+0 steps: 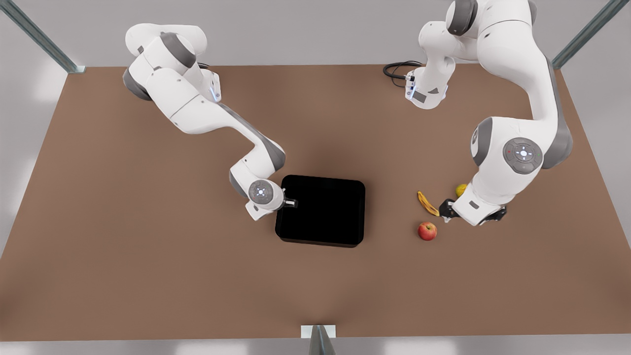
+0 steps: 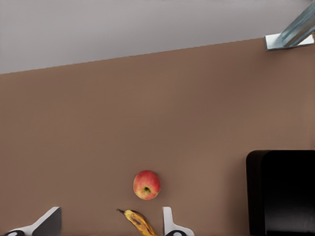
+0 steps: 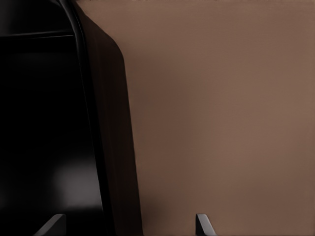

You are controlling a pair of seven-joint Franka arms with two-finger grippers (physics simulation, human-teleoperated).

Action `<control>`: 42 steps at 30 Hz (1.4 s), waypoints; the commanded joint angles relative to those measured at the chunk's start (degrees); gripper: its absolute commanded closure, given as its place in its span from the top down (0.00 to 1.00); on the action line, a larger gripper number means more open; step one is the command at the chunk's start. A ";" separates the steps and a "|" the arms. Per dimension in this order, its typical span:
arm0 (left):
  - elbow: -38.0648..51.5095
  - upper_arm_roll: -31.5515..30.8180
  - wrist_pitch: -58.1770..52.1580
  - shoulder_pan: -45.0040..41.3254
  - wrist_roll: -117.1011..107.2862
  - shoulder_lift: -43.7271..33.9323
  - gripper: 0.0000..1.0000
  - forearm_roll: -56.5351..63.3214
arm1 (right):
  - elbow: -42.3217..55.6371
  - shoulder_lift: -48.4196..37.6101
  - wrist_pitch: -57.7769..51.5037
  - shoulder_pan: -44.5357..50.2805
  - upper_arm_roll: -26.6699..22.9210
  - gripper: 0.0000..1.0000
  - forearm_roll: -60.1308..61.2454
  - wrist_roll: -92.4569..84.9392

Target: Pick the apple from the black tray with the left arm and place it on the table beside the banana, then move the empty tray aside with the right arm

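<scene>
From above, the front view shows the apple [image 1: 427, 230] resting on the table [image 1: 148, 276] just beside the banana [image 1: 428, 203], at the front view's right. The left gripper [image 1: 447, 213] hangs near both, with a small yellow-green fruit [image 1: 461, 190] behind it.

Over in the left wrist view, its 2 fingertips [image 2: 170, 223] stand wide apart, holding nothing.

Close up, the right wrist view shows the right gripper [image 3: 125, 227] spread open, its fingers straddling the black tray [image 3: 44, 123] wall, gripping nothing yet. A shallow bite on that glossy wall might slip, or the tray could twist when pulled.
</scene>
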 commanded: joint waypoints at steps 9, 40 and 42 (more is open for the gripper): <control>-2.26 0.88 -10.22 4.45 8.31 -4.90 1.00 -8.09 | 0.18 -0.04 -0.01 -0.10 -0.13 0.30 -0.18 -5.90; -1.82 0.88 -4.24 4.89 2.34 -3.67 1.00 -4.48 | 0.97 -15.06 -32.18 -25.32 9.36 0.08 -0.27 -47.90; -1.82 0.88 -4.15 4.89 2.25 -3.67 1.00 -4.48 | 1.32 -15.77 -33.67 -27.17 8.92 0.08 -0.18 -52.65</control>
